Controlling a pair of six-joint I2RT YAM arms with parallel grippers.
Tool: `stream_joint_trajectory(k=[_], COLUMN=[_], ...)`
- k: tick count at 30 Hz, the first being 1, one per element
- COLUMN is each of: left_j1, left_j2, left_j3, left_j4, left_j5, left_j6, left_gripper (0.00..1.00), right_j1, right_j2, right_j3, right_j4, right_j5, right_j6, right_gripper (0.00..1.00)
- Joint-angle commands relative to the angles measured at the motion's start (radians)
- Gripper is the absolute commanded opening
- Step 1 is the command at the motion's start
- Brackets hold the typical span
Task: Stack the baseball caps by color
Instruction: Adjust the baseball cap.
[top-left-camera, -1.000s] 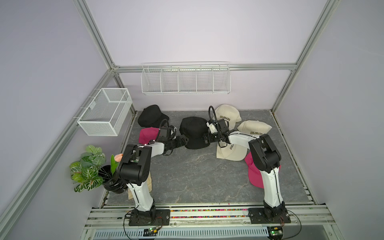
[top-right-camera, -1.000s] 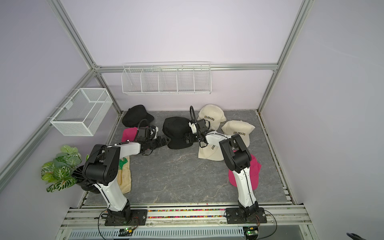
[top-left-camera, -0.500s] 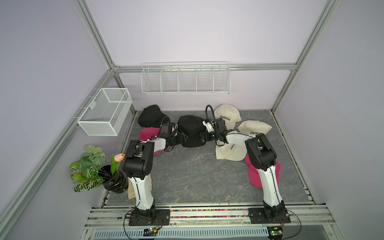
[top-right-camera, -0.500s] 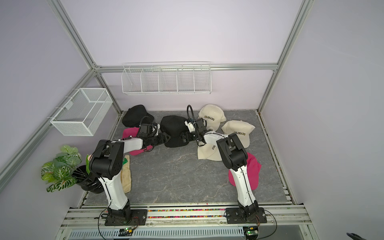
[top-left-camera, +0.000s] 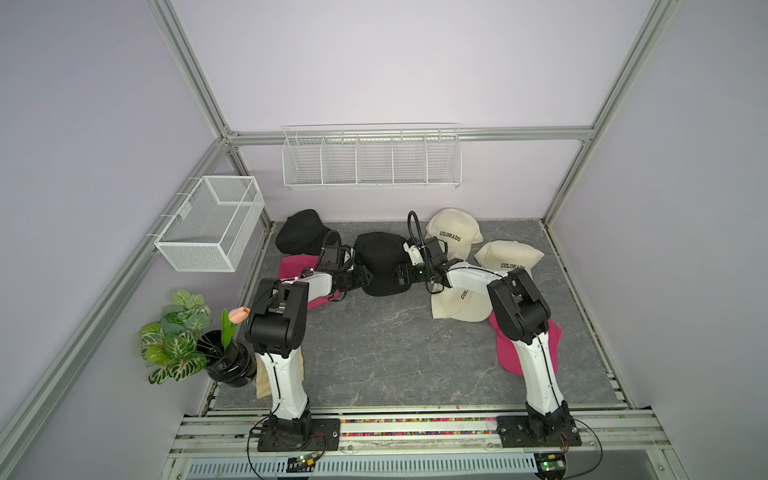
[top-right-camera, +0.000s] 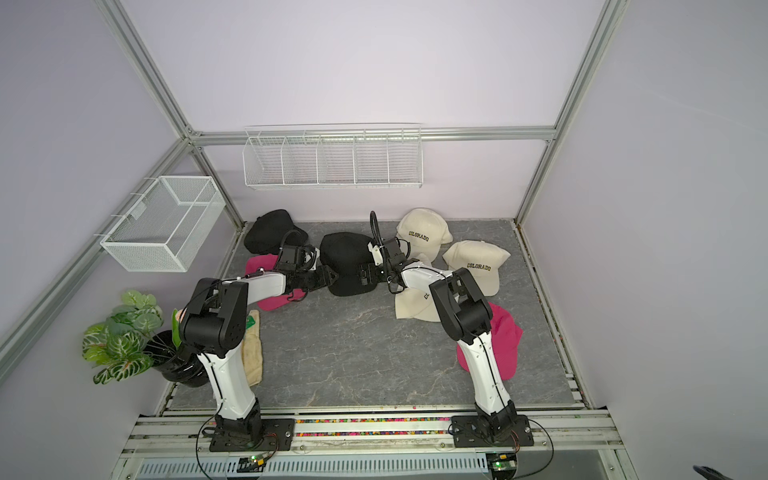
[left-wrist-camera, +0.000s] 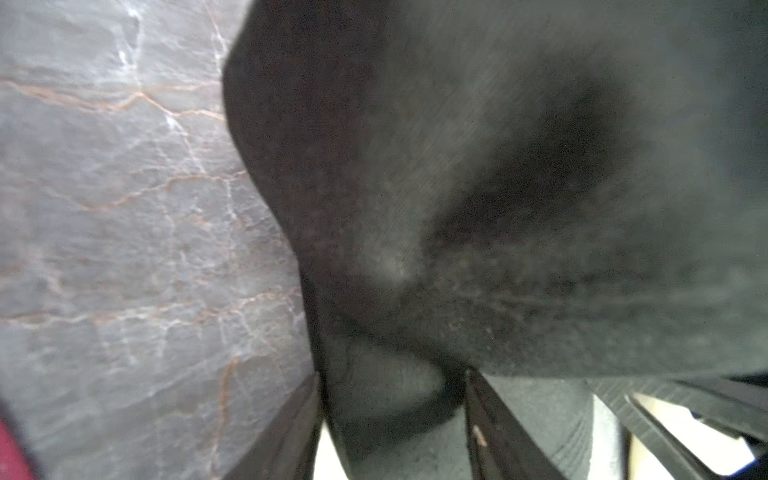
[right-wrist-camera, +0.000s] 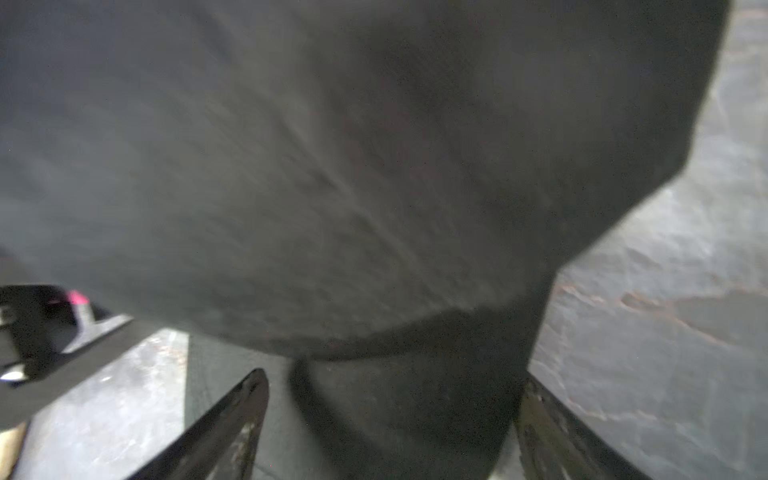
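A black cap (top-left-camera: 380, 257) (top-right-camera: 347, 257) lies mid-table between both arms. My left gripper (top-left-camera: 362, 276) (left-wrist-camera: 392, 374) straddles its near-left edge, jaws half narrowed with fabric filling the gap; a firm pinch does not show. On the cap's right side my right gripper (top-left-camera: 398, 274) (right-wrist-camera: 392, 374) stands open around the brim. Another black cap (top-left-camera: 301, 232) sits back left. A pink cap (top-left-camera: 293, 266) lies partly under the left arm. Three cream caps (top-left-camera: 451, 230) (top-left-camera: 505, 257) (top-left-camera: 457, 305) lie at the right. The right arm partly covers a second pink cap (top-left-camera: 515, 353).
A beige cloth (top-left-camera: 262, 382) lies at the mat's front left beside a potted plant (top-left-camera: 178, 332). A wire basket (top-left-camera: 212, 224) hangs on the left wall and a wire shelf (top-left-camera: 370, 158) on the back wall. Metal frame rails border the mat.
My left gripper reached forward to the black cap's edge and its jaws narrowed around it. The right gripper stayed open and shifted slightly left with the cap.
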Motion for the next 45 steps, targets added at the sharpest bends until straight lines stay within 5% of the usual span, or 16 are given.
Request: stream_joint_trajectory(k=[1, 13, 19, 27, 34, 38, 45], left_j1=[-0.003, -0.046, -0.056, -0.055, -0.055, -0.054, -0.055], left_j2=[0.047, 0.154, 0.106, -0.091, -0.186, -0.173, -0.082], left_j3=[0.006, 0.189, 0.204, 0.079, -0.030, -0.001, 0.042], left_j4=[-0.124, -0.303, -0.342, -0.196, 0.092, 0.129, 0.304], left_j5=[-0.073, -0.054, -0.113, -0.122, -0.209, -0.330, -0.461], left_j6=[0.019, 0.137, 0.138, -0.039, -0.285, -0.343, -0.537], left_gripper=[0.47, 0.42, 0.48, 0.60, 1.00, 0.99, 1.00], right_j1=[0.019, 0.084, 0.070, 0.008, -0.010, -0.011, -0.018], right_j2=[-0.039, -0.146, -0.206, -0.335, -0.485, -0.560, -0.680], right_j3=[-0.049, -0.207, -0.242, -0.310, -0.436, -0.519, -0.571], right_j4=[-0.054, 0.090, 0.070, 0.106, 0.259, 0.372, 0.307], right_j5=[0.052, 0.055, 0.207, 0.241, 0.313, 0.348, 0.412], right_j6=[0.050, 0.191, 0.194, 0.117, 0.065, 0.103, 0.019], right_gripper=[0.92, 0.92, 0.89, 0.89, 0.89, 0.89, 0.89])
